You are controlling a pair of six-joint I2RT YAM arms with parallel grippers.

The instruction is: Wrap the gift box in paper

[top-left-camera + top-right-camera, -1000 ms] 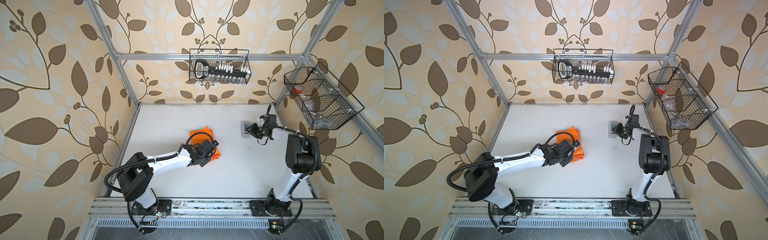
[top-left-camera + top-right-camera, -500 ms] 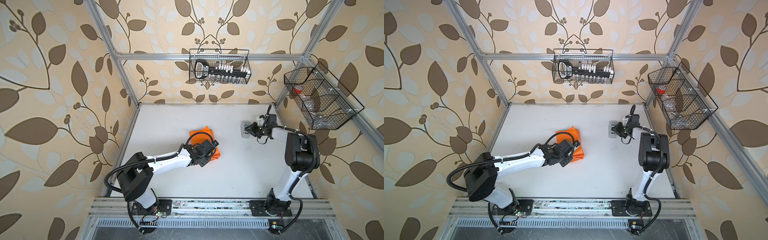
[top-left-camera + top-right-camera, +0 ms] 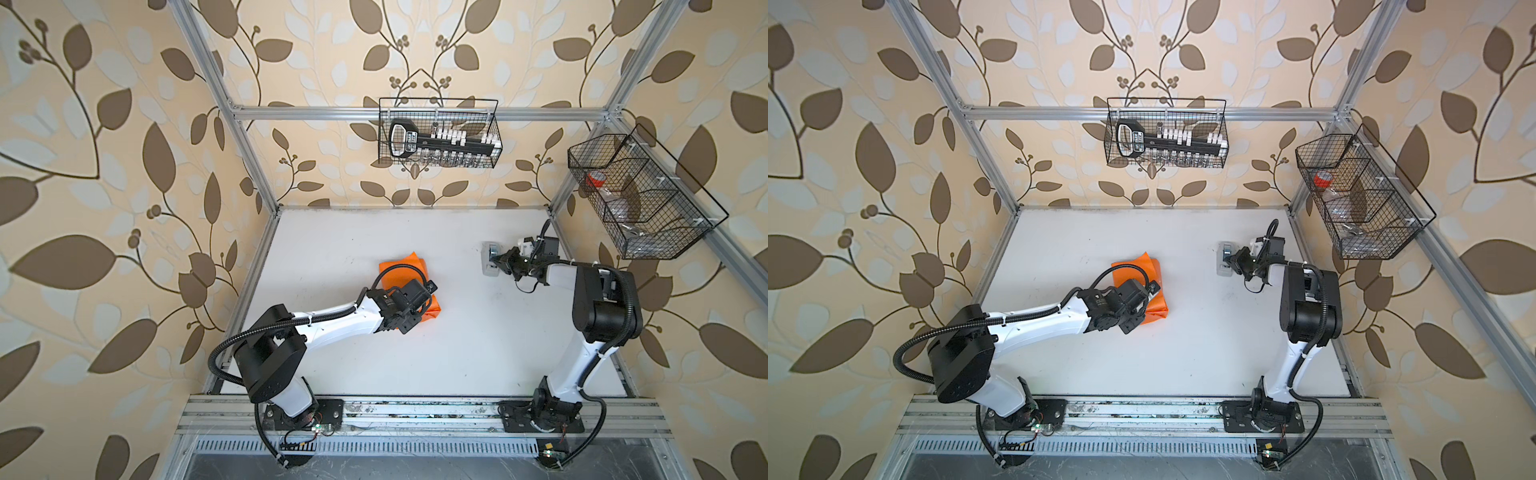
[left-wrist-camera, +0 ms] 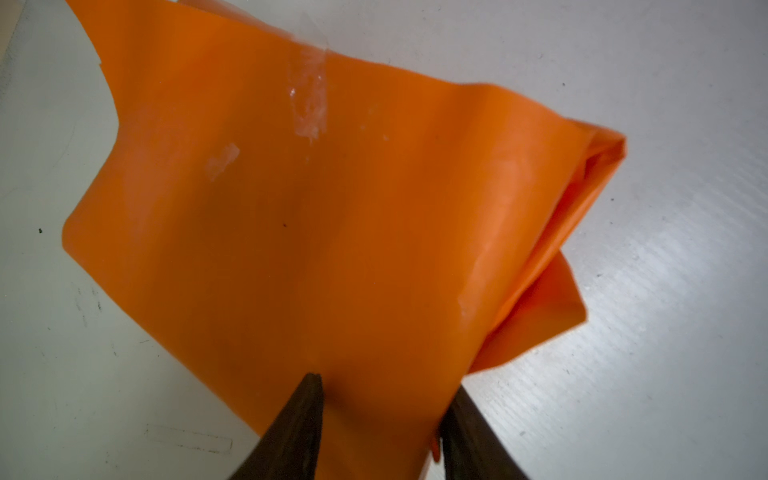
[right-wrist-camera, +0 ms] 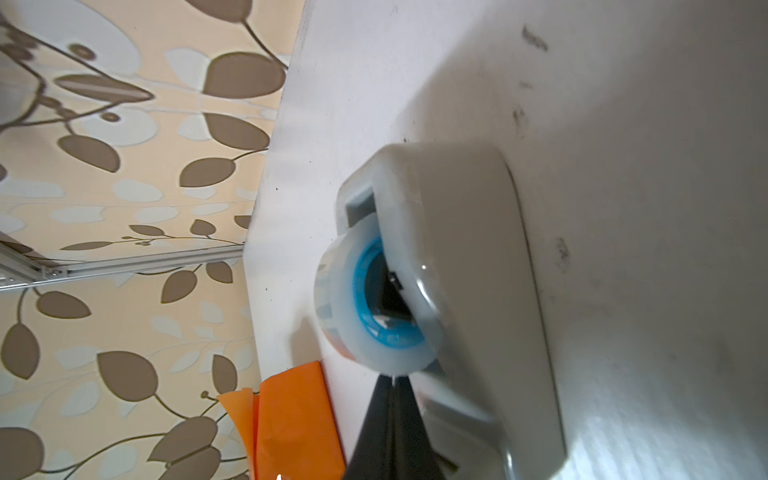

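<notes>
table (image 3: 415, 353): paper (image 3: 405, 268) under l gripper (image 4: 384, 384)

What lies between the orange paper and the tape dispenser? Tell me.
Only bare table separates the paper from the tape dispenser, seen in both top views.

Two arms (image 3: 332, 324) (image 3: 598, 299), one orange paper (image 3: 405, 268), one tape dispenser (image 3: 490, 268), two wire baskets (image 3: 436, 101) (image 3: 648, 245).
</notes>
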